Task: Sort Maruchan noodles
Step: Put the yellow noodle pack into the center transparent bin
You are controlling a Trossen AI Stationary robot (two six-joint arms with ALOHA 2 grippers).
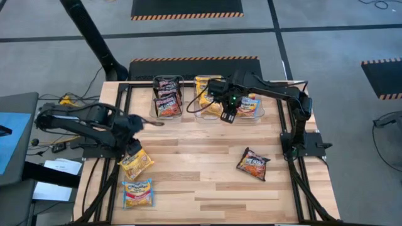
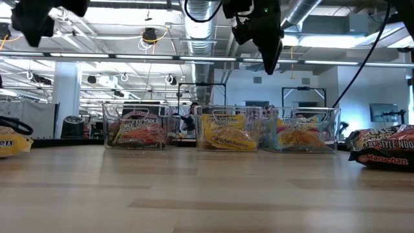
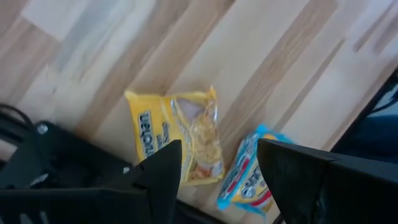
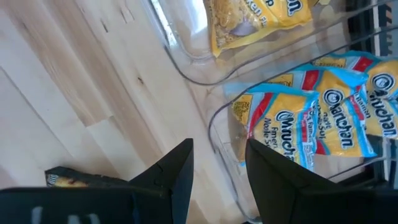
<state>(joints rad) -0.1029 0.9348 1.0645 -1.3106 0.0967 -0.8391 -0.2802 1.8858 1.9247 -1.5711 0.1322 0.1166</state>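
Three loose Maruchan packets lie flat on the table: a yellow-orange one (image 1: 136, 163) (image 3: 180, 140), a blue-yellow one (image 1: 137, 193) (image 3: 249, 180) near the left front, and a dark red-black one (image 1: 253, 164) (image 4: 74, 179) on the right. More packets sit in three clear tubs at the far edge: dark (image 1: 166, 97), yellow (image 1: 207, 94) and blue-yellow (image 1: 251, 105) (image 4: 323, 124). My left gripper (image 1: 133, 145) (image 3: 217, 168) hovers open above the yellow packet. My right gripper (image 1: 229, 116) (image 4: 217, 162) hangs open and empty, high over the near rims of the middle and right tubs.
The three tubs (image 2: 226, 129) stand in a row along the far edge. The wooden table's middle (image 1: 201, 157) is bare between the loose packets. A black frame (image 1: 295, 150) runs along the table's sides, where the arm bases stand.
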